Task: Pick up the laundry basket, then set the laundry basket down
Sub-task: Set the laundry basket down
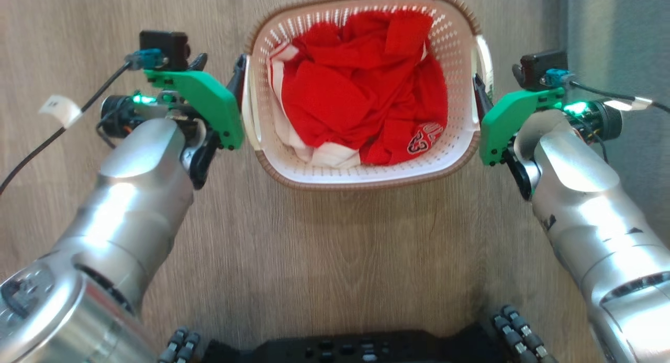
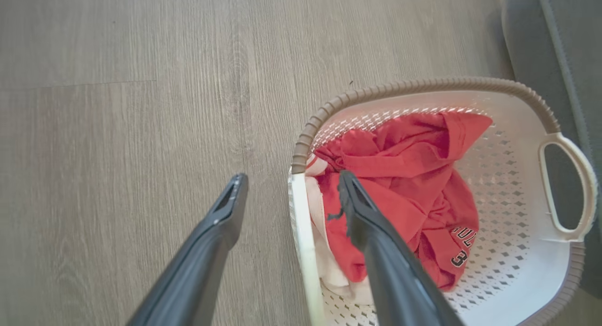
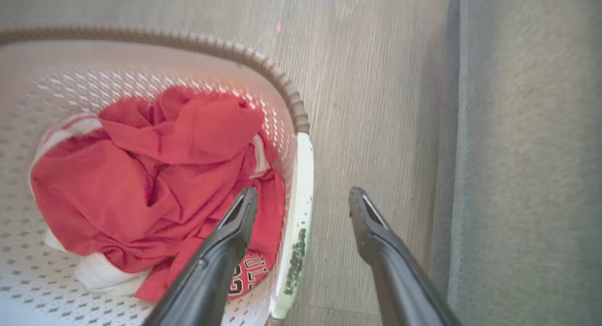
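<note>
The laundry basket (image 1: pixel 366 180), cream-white and perforated with a brown rim, stands at the top middle of the wooden floor, holding red and white clothes (image 1: pixel 361 96). My left gripper (image 1: pixel 220 65) is open at the basket's left side. In the left wrist view the left gripper (image 2: pixel 290 187) straddles the white left handle (image 2: pixel 303 241), one finger outside the basket (image 2: pixel 423 85) and one over the clothes. My right gripper (image 1: pixel 497 83) is open at the right side. In the right wrist view the right gripper (image 3: pixel 303 196) straddles the right handle (image 3: pixel 301 189) of the basket (image 3: pixel 282 81) the same way.
A grey upholstered surface (image 1: pixel 612 33) rises close beside the basket's right side and my right arm. My dark base (image 1: pixel 345 350) lies along the bottom edge. Bare wood floor (image 1: pixel 324 258) stretches between base and basket.
</note>
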